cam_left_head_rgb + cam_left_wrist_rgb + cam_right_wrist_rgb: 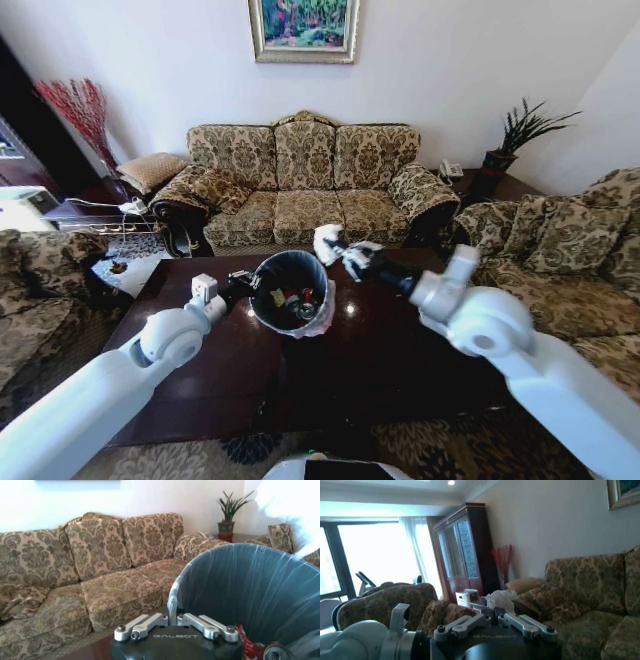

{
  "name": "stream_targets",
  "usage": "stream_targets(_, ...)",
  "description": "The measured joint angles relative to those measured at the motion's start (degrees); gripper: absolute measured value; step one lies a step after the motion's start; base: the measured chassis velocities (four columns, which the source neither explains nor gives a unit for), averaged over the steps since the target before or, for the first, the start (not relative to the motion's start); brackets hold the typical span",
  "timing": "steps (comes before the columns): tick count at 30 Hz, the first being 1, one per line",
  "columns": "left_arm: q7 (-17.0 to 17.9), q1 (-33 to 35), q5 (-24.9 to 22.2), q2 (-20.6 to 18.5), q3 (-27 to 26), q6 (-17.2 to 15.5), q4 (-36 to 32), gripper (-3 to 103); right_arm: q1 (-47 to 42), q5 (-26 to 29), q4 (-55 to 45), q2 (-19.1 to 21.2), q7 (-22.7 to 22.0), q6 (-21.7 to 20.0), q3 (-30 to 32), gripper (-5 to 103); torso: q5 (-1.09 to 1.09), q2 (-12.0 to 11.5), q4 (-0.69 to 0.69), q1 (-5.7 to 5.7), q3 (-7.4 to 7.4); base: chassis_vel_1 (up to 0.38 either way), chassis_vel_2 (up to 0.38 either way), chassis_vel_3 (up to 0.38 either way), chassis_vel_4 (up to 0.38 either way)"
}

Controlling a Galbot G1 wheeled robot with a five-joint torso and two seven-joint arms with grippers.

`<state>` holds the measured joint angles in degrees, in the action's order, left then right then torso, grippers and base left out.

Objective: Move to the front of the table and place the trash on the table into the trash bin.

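Sofa [300, 185] behind held trash bin [290, 292]

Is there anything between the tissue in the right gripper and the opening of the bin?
Nothing visible. The right gripper holds the crumpled tissue in the air just beside the trash bin rim, which the left gripper grips and tilts, its opening unobstructed.

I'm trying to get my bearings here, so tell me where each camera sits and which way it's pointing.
Head view: high on the robot, looking down at the table; both arms show, the left claw on the trash bin, the right claw holding a tissue.
Left wrist view: behind the left claw, facing the sofa, clamped on the bin rim.
Right wrist view: behind the right claw, facing a cabinet and window.
Shared: sofa, tissue.
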<state>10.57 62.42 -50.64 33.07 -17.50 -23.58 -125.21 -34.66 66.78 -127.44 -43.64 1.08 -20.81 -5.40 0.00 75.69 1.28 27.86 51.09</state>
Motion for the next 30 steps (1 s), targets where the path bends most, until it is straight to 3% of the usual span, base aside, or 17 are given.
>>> stream_targets(7,-0.34,1.07,0.11,-0.22,-0.8,-0.01,0.3,3,2.67,-1.47,2.68,-3.34,-1.44,-0.58,-6.14,-3,-0.02,0.0,0.01,0.0,0.0,0.0,0.0,0.0,0.0)
stream_targets(17,-0.51,0.91,0.28,0.65,-0.91,0.06,0.49,3,4.92,-4.85,4.92,-5.01,-1.53,-0.27,-11.01,10,-0.01,0.0,0.0,-0.01,-0.01,0.0,0.0,0.0,0.0)
stream_targets(20,-0.57,0.94,0.33,0.84,-1.05,0.07,0.47,3,5.38,-5.63,5.67,-5.78,-1.82,-0.18,-11.37,24,-0.01,0.0,0.0,-0.01,-0.01,0.0,0.0,0.0,0.0)
stream_targets(23,-0.61,0.94,0.34,0.85,-1.05,0.07,0.4,3,5.42,-5.95,5.79,-5.88,-1.82,-0.17,-11.39,24,-0.01,0.0,0.0,-0.01,-0.01,0.0,0.0,0.0,0.0)
stream_targets(24,-0.64,0.95,0.35,0.84,-1.09,0.07,0.37,3,5.45,-6.03,5.82,-5.9,-1.82,-0.16,-11.39,35,-0.01,0.0,0.0,-0.01,-0.01,0.0,0.0,0.0,0.0)
stream_targets(30,-0.74,1.02,0.4,0.73,-1.37,0.1,0.27,3,5.47,-6.16,5.92,-5.86,-1.68,-0.03,-11.38,62,-0.01,0.0,0.0,-0.01,-0.01,0.0,0.0,0.0,0.0)
